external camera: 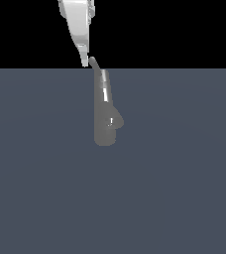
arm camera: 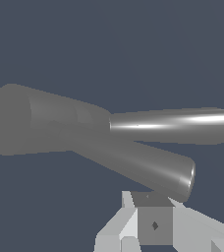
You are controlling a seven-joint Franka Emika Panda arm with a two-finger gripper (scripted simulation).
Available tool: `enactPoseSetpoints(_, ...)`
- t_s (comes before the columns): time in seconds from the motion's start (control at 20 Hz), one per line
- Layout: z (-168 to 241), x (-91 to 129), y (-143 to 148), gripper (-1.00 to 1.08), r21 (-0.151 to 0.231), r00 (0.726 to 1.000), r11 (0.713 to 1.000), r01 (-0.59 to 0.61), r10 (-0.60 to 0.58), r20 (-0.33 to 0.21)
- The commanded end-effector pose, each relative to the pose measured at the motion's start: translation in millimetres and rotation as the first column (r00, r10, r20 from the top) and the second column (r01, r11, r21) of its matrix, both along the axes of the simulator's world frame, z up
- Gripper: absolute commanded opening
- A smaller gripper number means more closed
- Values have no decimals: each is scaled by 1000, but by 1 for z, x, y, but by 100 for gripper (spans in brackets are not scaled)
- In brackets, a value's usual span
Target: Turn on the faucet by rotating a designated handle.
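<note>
The faucet (external camera: 105,124) is a glossy gray column standing on the blue-gray floor, narrow at the top and bulging near its base. The handle (external camera: 93,63), a short gray rod, sticks out from its top toward the exterior view's left. My white gripper (external camera: 85,61) comes down from above, its tip right beside the handle's end. In the wrist view the faucet's wide base (arm camera: 15,120) lies farther off, and the handle (arm camera: 148,165) ends just in front of my gripper (arm camera: 153,206). A second, glossy rod (arm camera: 178,125) branches off beside it. The fingers look pressed together with nothing held.
The flat blue-gray floor (external camera: 184,188) stretches around the faucet in every direction, with a black background above it. No other objects show.
</note>
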State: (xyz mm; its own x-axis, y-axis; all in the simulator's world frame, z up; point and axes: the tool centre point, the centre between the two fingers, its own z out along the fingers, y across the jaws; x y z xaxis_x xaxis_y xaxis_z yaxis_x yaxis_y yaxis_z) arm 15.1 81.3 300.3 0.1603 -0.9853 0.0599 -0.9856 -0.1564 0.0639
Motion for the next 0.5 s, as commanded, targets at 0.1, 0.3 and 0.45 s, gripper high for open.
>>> enactPoseSetpoints(0.1, 1, 3, -21, -100, -1, 1000, 1000, 1, -1, 1)
enactPoseSetpoints(0.3, 1, 7, -50, -100, -1, 1000, 1000, 4, -4, 0)
enactPoseSetpoints(0.45, 2, 9, -72, -100, -2, 1000, 1000, 7, -7, 0)
